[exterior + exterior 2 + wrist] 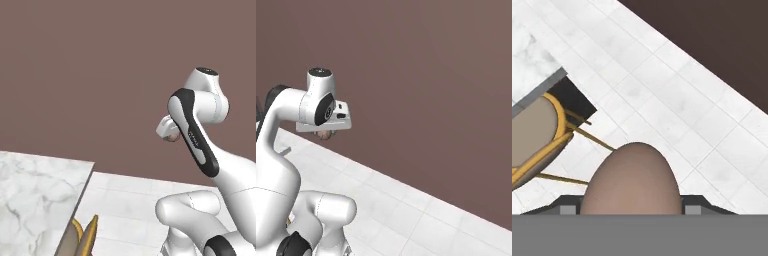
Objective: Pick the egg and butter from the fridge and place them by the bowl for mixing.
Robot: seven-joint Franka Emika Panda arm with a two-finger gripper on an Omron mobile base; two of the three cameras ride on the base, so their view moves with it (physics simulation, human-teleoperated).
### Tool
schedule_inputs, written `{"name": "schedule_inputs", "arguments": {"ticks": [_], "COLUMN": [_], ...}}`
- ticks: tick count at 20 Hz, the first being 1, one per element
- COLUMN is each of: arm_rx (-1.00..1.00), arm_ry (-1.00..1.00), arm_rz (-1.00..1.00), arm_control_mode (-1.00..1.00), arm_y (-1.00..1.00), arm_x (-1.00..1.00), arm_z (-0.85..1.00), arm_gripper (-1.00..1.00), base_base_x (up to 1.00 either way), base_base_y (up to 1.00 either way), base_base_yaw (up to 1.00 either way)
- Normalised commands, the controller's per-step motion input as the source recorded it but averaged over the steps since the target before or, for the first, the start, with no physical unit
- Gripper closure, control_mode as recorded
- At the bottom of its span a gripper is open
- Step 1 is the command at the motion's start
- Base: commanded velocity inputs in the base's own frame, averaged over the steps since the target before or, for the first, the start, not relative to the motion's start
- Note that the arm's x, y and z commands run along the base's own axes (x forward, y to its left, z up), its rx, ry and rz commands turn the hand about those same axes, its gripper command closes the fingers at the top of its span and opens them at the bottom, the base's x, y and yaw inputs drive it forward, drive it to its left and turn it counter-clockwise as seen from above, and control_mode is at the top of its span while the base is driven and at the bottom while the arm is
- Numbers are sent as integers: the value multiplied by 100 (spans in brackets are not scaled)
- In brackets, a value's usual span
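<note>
A brown wall [431, 75] rises beyond the gripper [632, 212], pale floor tiles [677, 110] lie far beneath it, and a marble counter [35, 195] edge with a gold-framed stool [542, 135] sits below to one side. The jaws pinch the egg [631, 180]; carried this high over hard tile, any slip from a jolt would likely smash it.

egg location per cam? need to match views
Left base view: the egg peeks out under the white hand, right of centre, against the brown wall.
Right base view: upper left, a small brownish bit just below the hand.
Hand view: large, bottom centre, held in the hand.
Shared landmark: the white tiled floor meeting the brown wall.
</note>
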Motion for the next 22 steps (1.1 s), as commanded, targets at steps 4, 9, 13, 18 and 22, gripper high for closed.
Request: {"name": "schedule_inputs", "arguments": {"ticks": [4, 9, 13, 18, 22], "arm_rx": [0, 0, 0, 0, 0], "arm_ry": [0, 0, 0, 0, 0], "arm_rz": [0, 0, 0, 0, 0], "arm_control_mode": [100, 100, 100, 100, 100], "arm_y": [0, 0, 0, 0, 0], "arm_x": [0, 0, 0, 0, 0], "arm_z": [0, 0, 0, 0, 0], "arm_gripper": [100, 100, 100, 100, 100], "base_base_x": [84, 85, 80, 74, 52], "base_base_y": [-17, -8, -7, -5, -10], "base_base_yaw": [5, 15, 27, 35, 64]}}
